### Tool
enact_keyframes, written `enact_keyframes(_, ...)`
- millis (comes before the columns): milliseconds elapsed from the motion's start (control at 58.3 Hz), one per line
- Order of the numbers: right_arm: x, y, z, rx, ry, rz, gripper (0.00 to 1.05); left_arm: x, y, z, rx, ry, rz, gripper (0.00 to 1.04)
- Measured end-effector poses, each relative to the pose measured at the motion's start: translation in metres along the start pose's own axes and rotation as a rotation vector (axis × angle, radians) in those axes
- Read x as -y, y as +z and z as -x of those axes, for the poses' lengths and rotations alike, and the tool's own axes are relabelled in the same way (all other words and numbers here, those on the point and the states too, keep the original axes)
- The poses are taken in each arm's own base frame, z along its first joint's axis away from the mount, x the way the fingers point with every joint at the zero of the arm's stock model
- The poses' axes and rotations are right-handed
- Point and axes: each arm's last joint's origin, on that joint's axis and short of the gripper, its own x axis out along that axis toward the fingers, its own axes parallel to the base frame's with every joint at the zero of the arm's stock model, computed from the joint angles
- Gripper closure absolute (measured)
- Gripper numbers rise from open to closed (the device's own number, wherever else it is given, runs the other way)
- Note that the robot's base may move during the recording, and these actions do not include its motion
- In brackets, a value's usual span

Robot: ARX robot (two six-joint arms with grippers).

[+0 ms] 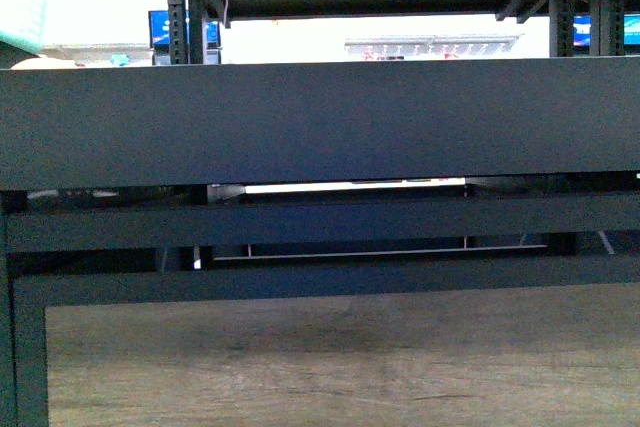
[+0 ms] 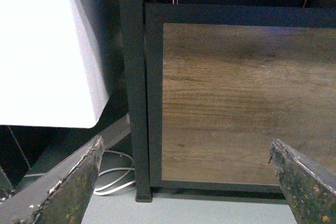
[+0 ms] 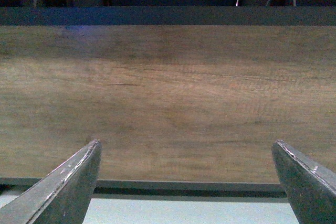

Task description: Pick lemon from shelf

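- In front of the shelf point(image 1: 320, 122), the body camera sits low. One thick black tray edge runs straight across the front view from 9 o'clock to 3 o'clock, and a second tray hangs at 12 o'clock.
- The lemon shows in none of the three views. My guess is that it lies on top of a tray, where that broad front edge would hide it from this height (nothing yellow peeks over it).
- At 6 o'clock in the front view is a wood-grain panel point(image 1: 340, 357) set in a black metal frame. Both wrist cameras face this panel, so the arms appear to be held low, below the tray level, and not yet raised to a reaching height.
- The left gripper point(image 2: 185, 144) is spread wide, its two scuffed fingers far apart. Nothing lies between them and they touch nothing. Past them are the panel, a black upright post point(image 2: 131, 77), a white cable point(image 2: 118, 179) on the floor at the post's foot, and a large white casing point(image 2: 47, 51) that I cannot identify.
- The right gripper point(image 3: 185, 142) is just as wide apart and just as empty, squared up to the bare wood with no contact visible.
- Wide jaws make sense with nothing yet to hold. I judge the task barely begun, and the arms would need to come up above the tray lip before any fruit could be found.
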Motion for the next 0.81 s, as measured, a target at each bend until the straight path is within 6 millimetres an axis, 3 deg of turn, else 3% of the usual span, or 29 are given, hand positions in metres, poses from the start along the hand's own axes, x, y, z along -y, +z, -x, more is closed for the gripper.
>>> enact_keyframes(806,0.0000,0.0000,0.0000,0.000,-0.001,0.000,0.07,0.0000,0.0000,0.0000,0.000,0.000,0.000,0.08)
